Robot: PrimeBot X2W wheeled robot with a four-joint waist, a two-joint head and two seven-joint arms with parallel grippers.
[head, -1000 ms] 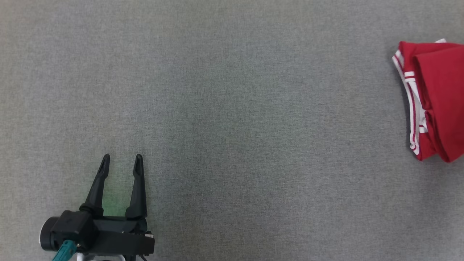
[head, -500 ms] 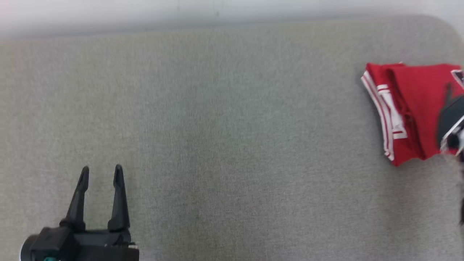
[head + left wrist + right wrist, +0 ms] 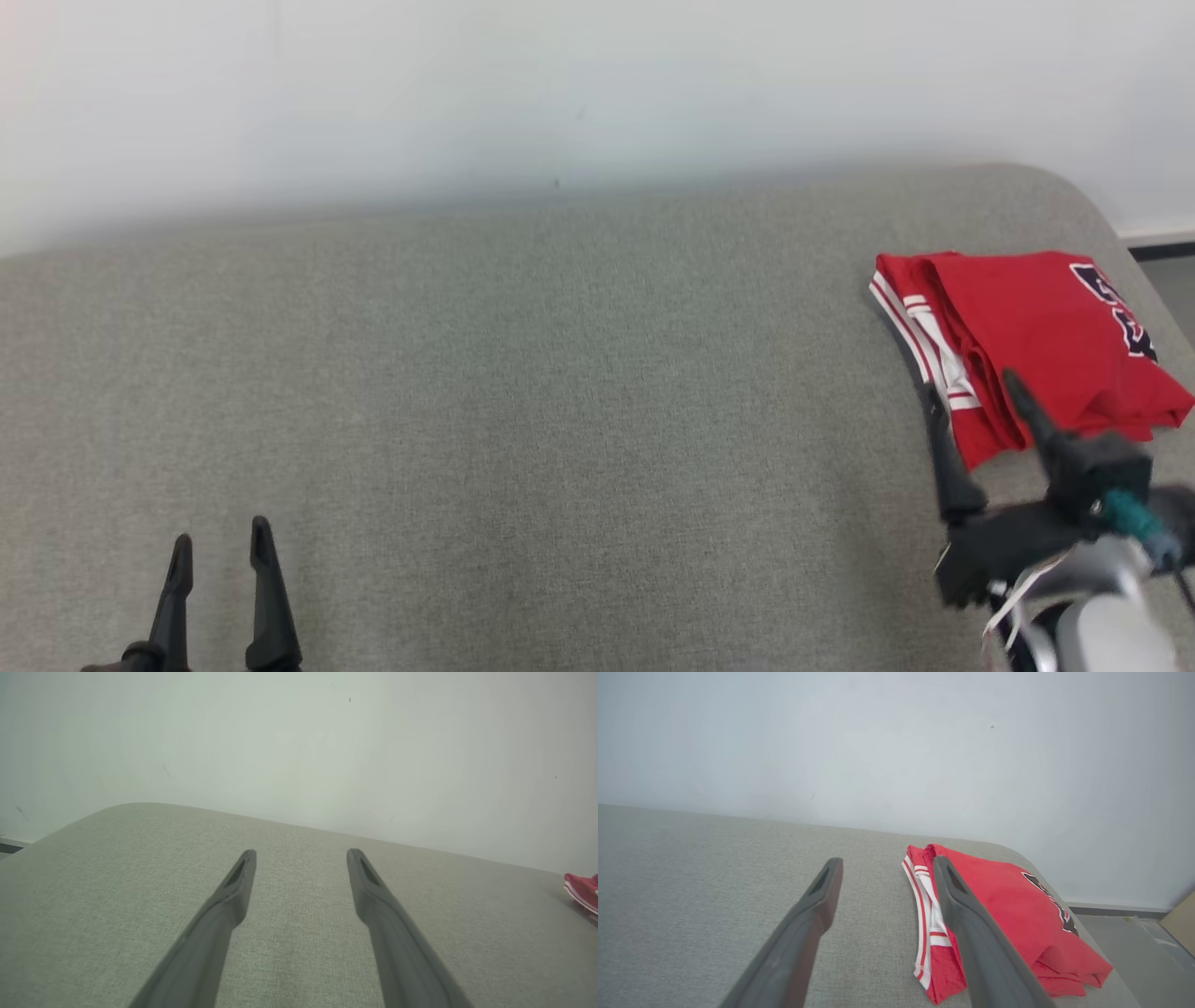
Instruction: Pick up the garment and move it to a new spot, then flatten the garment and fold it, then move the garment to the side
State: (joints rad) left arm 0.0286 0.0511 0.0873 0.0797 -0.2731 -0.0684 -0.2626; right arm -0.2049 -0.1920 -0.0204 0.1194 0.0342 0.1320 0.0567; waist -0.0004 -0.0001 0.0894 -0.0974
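- Garment point(image 3: 1036, 336): red, white-striped trim, dark print on top. It lay folded in a compact stack at approx 2 o'clock on the grey pad point(image 3: 560, 373), close to the pad's rounded far-right corner.
- R gripper point(image 3: 969, 385): at approx 4 o'clock in head view, fingers spread wide, nothing between them. The tips sat over the garment's near-left edge. In the R wrist view one finger crossed the striped trim and the other was over bare pad. Couldn't tell if either touched the cloth.
- L gripper point(image 3: 221, 534): low at 7 o'clock, well apart from the garment, fingers apart and empty, over bare pad.
- Wall point(image 3: 560, 93): plain, pale, along 12 o'clock behind the pad.
- Step, my read: the last one, moving the garment to the side. It looked folded and parked at the pad's edge w/ no grip on it, so the task seemed all but done.
- Next move, prob.: take the R arm back toward 6 o'clock, lifting first so a fingertip doesn't catch the trim and drag the fold open.
- Risk: the stack sat near the corner, so a nudge toward 3 o'clock could tip it off the pad.
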